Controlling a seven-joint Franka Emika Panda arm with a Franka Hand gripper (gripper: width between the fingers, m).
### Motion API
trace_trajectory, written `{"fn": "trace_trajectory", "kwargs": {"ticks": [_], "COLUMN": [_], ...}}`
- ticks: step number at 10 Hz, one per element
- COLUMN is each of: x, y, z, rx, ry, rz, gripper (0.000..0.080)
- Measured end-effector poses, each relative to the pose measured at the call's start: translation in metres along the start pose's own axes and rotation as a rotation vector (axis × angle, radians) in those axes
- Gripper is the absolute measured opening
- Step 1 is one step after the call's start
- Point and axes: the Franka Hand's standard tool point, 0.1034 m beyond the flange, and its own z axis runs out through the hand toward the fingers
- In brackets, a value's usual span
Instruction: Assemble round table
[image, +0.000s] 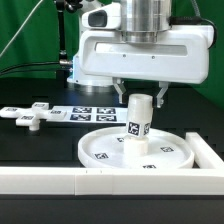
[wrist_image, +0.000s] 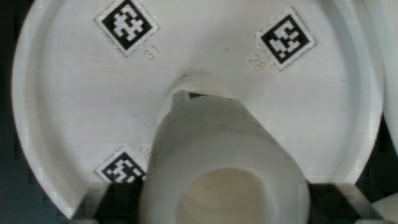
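The large rimmed round disc (image: 100, 150) lies flat on the black table, with tags on its surface. The short cylindrical post (image: 139, 122) stands upright in the disc's middle, a tag on its side. My gripper (image: 141, 95) comes straight down over the post, its two fingers closed against the sides of the post's top. In the wrist view the post (wrist_image: 222, 150) fills the space between the fingers of the gripper (wrist_image: 222, 208), and the disc (wrist_image: 196, 50) spreads out beyond it. The flat cross-shaped piece (image: 28, 117) lies apart at the exterior view's left.
The marker board (image: 85, 113) lies flat behind the disc, between it and the cross-shaped piece. A long white rail (image: 60, 182) runs along the table's front edge and turns up the exterior view's right side (image: 207, 152), close to the disc's rim.
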Motion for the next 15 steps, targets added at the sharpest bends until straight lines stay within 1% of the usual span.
{"fn": "trace_trajectory", "kwargs": {"ticks": [1, 2, 3, 6, 7, 9, 10, 11, 12, 13, 15], "x": [-0.0001, -0.0004, 0.0004, 0.0005, -0.0002, -0.0007, -0.0014, -0.0017, -0.0016, -0.0017, -0.0018], "y": [0.0001, -0.0008, -0.0022, -0.0033, -0.0044, -0.0042, -0.0041, -0.0053, -0.0054, -0.0054, -0.0052], "z": [0.0002, 0.0005, 0.0009, 0.0009, 0.0011, 0.0016, 0.0016, 0.0009, 0.0009, 0.0015, 0.0019], "rx": [0.003, 0.013, 0.031, 0.042, 0.044, 0.043, 0.039, 0.038, 0.040, 0.041, 0.041], "ry": [-0.002, -0.005, -0.004, -0.014, -0.017, -0.017, -0.020, -0.018, -0.016, -0.014, -0.012], "rz": [0.086, 0.203, 0.319, 0.569, 0.602, 0.522, 0.464, 0.411, 0.311, 0.220, 0.082], "gripper": [0.0406, 0.0406, 0.0406, 0.0407, 0.0407, 0.0407, 0.0560, 0.0621, 0.0621, 0.0644, 0.0648]}}
